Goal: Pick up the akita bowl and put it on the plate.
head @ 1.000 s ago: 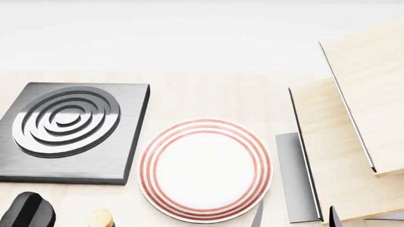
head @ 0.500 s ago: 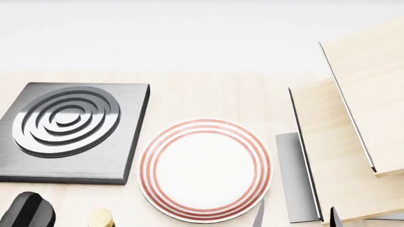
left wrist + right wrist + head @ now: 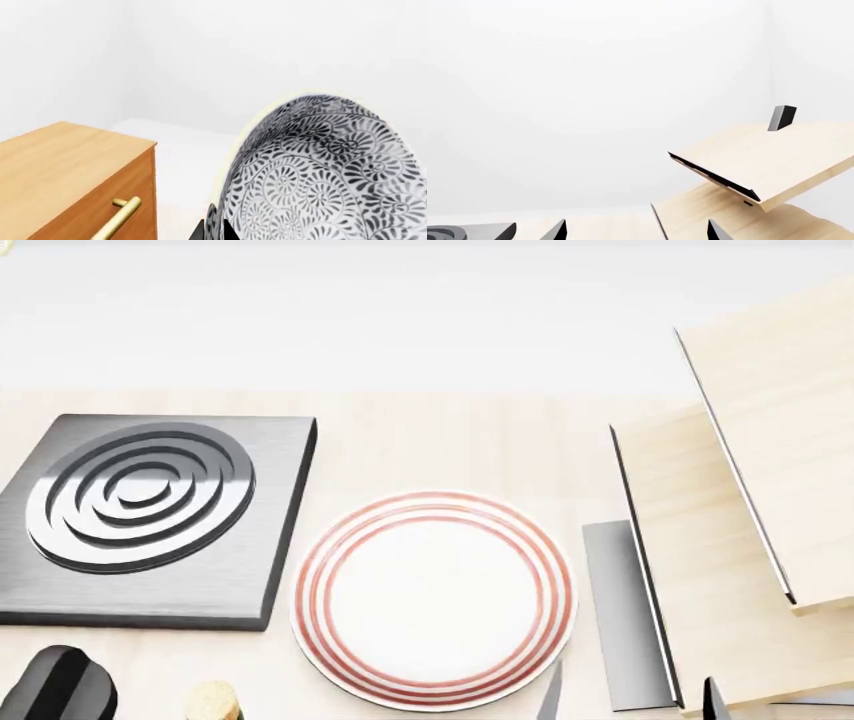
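Note:
The akita bowl, white with a dense dark floral pattern, fills one side of the left wrist view and is tilted on edge. My left gripper is shut on its rim, one dark fingertip on each side of the wall. In the head view the plate, white with thin red rings, lies flat on the light wooden counter with nothing on it. My right gripper is open just right of the plate; only its two fingertips show at the bottom edge. In the right wrist view the right gripper holds nothing.
A dark square burner with concentric rings lies left of the plate. Slanted light wooden panels and a grey sheet stand to the right. A black knob and a cork-like piece sit front left. A wooden cabinet has a brass handle.
A small pale sliver has appeared at the top left corner of the head view. The right gripper's fingertips have shifted very slightly. The plate and burner have not moved.

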